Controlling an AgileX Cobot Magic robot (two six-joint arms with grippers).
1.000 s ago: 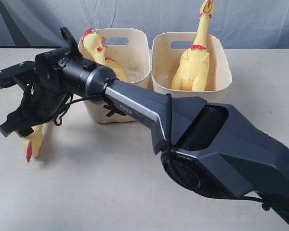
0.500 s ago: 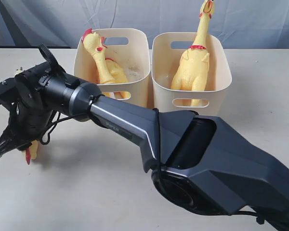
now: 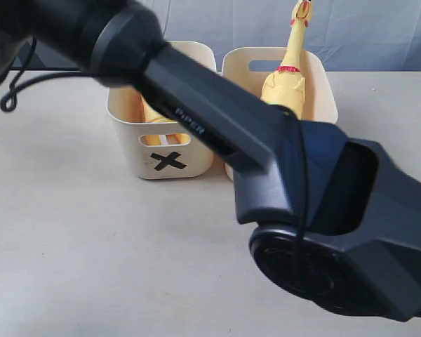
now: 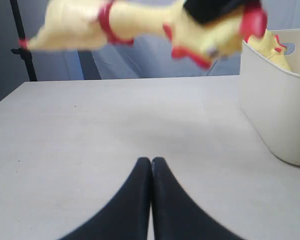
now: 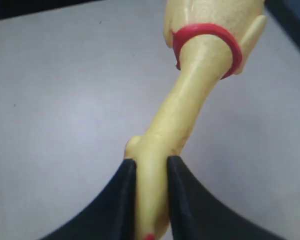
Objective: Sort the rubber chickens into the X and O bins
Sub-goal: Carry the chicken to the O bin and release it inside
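Observation:
My right gripper is shut on the head end of a yellow rubber chicken, whose red neck ring shows beyond the jaws. The left wrist view shows that chicken blurred in the air above the table. My left gripper is shut and empty, low over the table. The X bin holds a chicken. The cream bin beside it holds an upright chicken; the right arm hides its mark. The right gripper is out of the exterior view.
The right arm's dark links fill much of the exterior view, crossing in front of both bins. The X bin's wall stands close to the left gripper, with a chicken showing above its rim. A blue cloth hangs behind the table.
The right gripper has closed on the chicken that lay at the table's left and lifted it off the table. The right arm has swung up, close in front of the exterior camera.

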